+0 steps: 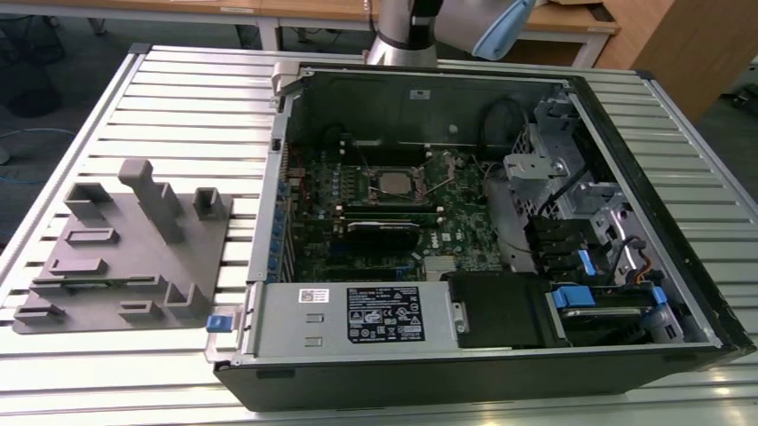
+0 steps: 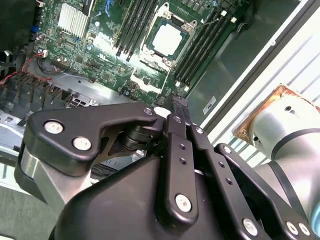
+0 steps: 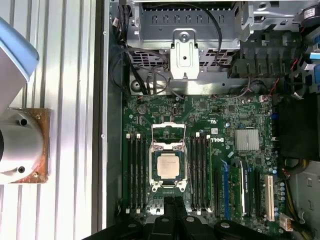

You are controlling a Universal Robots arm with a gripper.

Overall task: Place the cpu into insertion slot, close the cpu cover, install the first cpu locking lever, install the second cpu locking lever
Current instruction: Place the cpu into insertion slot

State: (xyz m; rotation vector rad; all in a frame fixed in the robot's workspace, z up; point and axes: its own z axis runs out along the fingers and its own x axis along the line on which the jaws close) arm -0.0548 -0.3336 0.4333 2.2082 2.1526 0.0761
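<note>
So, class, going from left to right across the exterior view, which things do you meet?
Grey fixture block → computer case's side wall → cpu → metal drive cage.

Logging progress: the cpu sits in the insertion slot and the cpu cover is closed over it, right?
No. The cpu sits in the insertion slot, but the cpu cover is open, swung back, in the first wrist view.

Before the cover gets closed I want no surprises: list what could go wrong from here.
1. The cpu lies in the insertion slot with the cpu cover swung open, so nothing clamps it; a stray touch by the shut pincer could shift it.
2. Long memory slots flank the socket tightly on both sides; an approach slightly off line might catch them.
</note>
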